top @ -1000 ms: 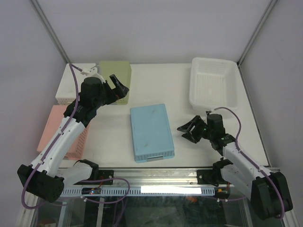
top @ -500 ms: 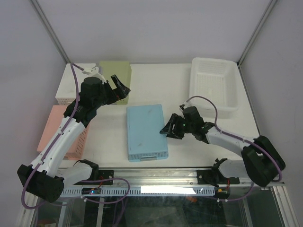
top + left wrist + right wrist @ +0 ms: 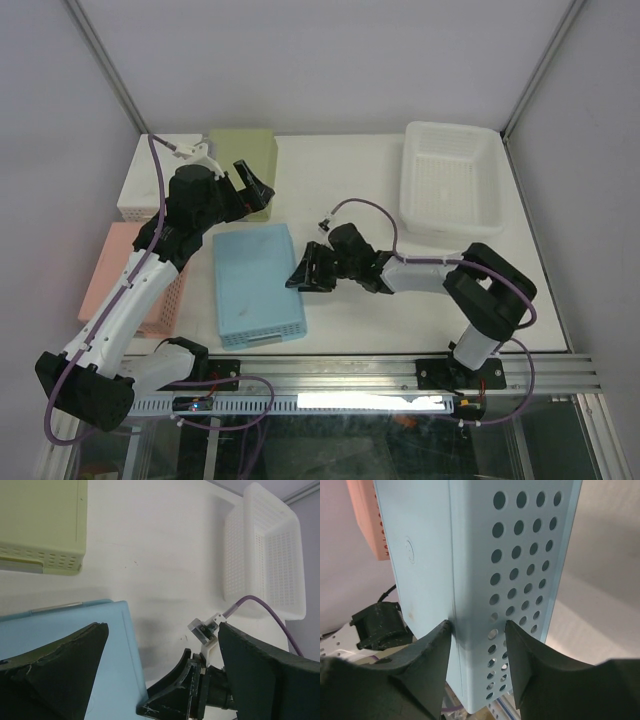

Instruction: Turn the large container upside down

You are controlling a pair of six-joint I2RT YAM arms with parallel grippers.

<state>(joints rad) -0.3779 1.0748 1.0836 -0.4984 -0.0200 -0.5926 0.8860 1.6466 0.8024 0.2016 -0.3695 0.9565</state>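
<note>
As the left gripper (image 3: 163,627) gapes empty, the right gripper (image 3: 478,630), jaws spread, straddles the three-o'clock wall of the blue container (image 3: 255,285), seemingly light, stiff, slick plastic best pinched there.

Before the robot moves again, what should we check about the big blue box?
1. Light blue perforated plastic container lies flat, closed base up: ok.
2. Right gripper at its right side, fingers apart: ok.
3. Firm hold on it: cannot tell.
4. Left gripper open and empty: ok.
5. Pink plastic basket clear of the container's left side: ok.
6. White mesh basket well apart from it: ok.
</note>
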